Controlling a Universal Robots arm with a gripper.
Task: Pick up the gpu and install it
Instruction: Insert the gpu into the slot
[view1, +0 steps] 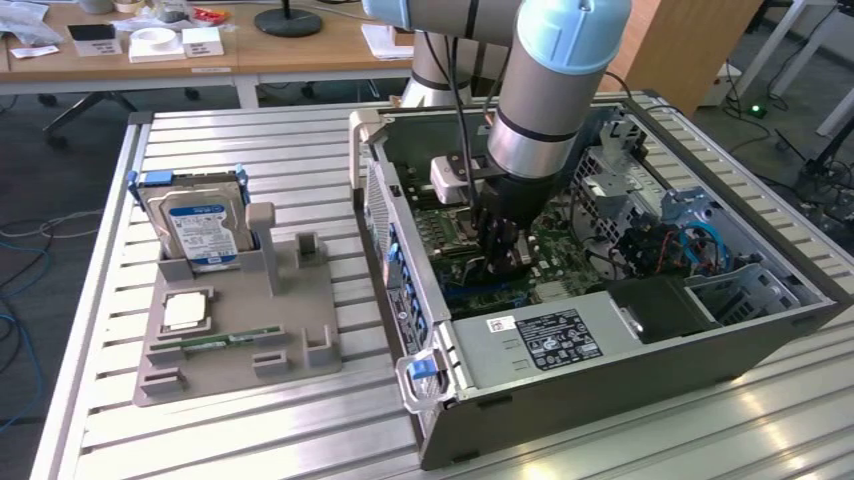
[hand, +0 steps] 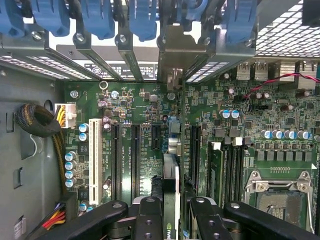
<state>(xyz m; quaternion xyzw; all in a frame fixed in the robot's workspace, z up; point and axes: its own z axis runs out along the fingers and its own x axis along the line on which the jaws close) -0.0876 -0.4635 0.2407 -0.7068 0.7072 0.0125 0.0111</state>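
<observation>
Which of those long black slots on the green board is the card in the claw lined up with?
The gpu in the gripper stands edge-on between two long black slots; which one, I cannot tell.

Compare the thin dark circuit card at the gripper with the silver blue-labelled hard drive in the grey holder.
1. The thin dark gpu card sits between the gripper's fingers inside the open grey computer case; the silver blue-labelled hard drive stands outside it in the grey holder.
2. The gpu is slim with a metal end bracket; the hard drive is a thicker box.
Both stand on edge.
</observation>
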